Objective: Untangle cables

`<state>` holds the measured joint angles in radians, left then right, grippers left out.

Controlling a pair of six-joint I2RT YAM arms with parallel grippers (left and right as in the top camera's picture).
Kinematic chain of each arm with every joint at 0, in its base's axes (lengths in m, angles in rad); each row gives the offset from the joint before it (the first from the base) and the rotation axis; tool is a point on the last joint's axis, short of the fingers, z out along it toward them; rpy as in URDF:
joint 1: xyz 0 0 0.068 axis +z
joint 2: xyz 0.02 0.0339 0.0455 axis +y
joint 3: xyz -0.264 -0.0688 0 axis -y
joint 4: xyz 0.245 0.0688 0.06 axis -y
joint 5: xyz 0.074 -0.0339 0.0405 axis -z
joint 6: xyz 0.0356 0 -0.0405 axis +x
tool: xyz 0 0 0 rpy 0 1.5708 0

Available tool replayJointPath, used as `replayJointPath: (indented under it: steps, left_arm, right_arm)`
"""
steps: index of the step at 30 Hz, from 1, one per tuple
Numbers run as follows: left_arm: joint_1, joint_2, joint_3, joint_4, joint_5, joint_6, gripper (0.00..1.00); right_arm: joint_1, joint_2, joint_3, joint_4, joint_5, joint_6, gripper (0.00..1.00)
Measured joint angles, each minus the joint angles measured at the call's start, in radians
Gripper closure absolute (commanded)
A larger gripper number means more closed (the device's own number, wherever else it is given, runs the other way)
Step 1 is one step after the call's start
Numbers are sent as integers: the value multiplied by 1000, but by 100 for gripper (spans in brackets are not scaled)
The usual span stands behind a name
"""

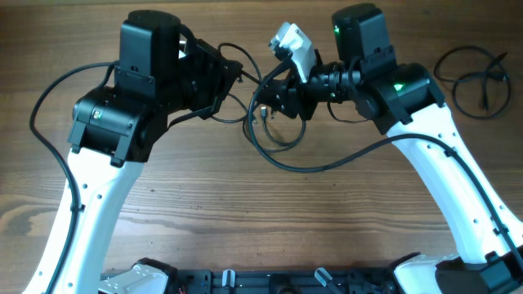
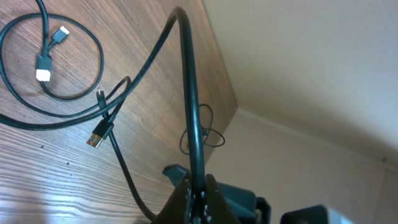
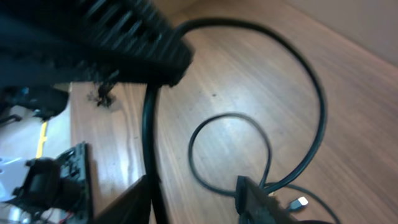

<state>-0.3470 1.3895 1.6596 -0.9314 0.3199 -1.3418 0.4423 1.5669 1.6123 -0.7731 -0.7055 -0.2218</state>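
- Overhead: shows the left gripper (image 1: 239,77) and right gripper (image 1: 263,102) tip to tip above the far middle of the table (image 1: 245,220), with the cables (image 1: 278,145) hanging in loops just beneath and between them. Places a separate loop (image 1: 478,78) well apart at the far right.
- Left wrist: finds the left gripper (image 2: 198,202) clenched on the cables (image 2: 188,93), one cord rising straight from the closed jaws, arching over and dropping to the table (image 2: 62,186). Lays the other loops flat there, with white plug ends (image 2: 43,65) and a gold-tipped plug (image 2: 95,139) well clear of the jaws.
- Right wrist, blurred: catches the right gripper (image 3: 194,198) released, fingers (image 3: 252,202) parted wider than the cord. Runs one strand of the cables (image 3: 149,137) down through the gap, close against one finger. Sets a round loop and a small plug (image 3: 300,201) on the wood beyond.
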Motion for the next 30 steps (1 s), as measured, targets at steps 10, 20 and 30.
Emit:
replayJointPath:
  steps: [10, 20, 30]
  left_arm:
    - [-4, 0, 0, -172, -333, -6, 41]
    - [-4, 110, 0, -275, -665, -6, 39]
    - [13, 129, 0, -292, -705, 66, 32]
  right_arm:
    - [0, 0, 0, -169, 294, 336, 96]
    - [-1, 0, -1, -549, 315, 426, 96]
    - [-93, 10, 426, -502, 14, 313, 96]
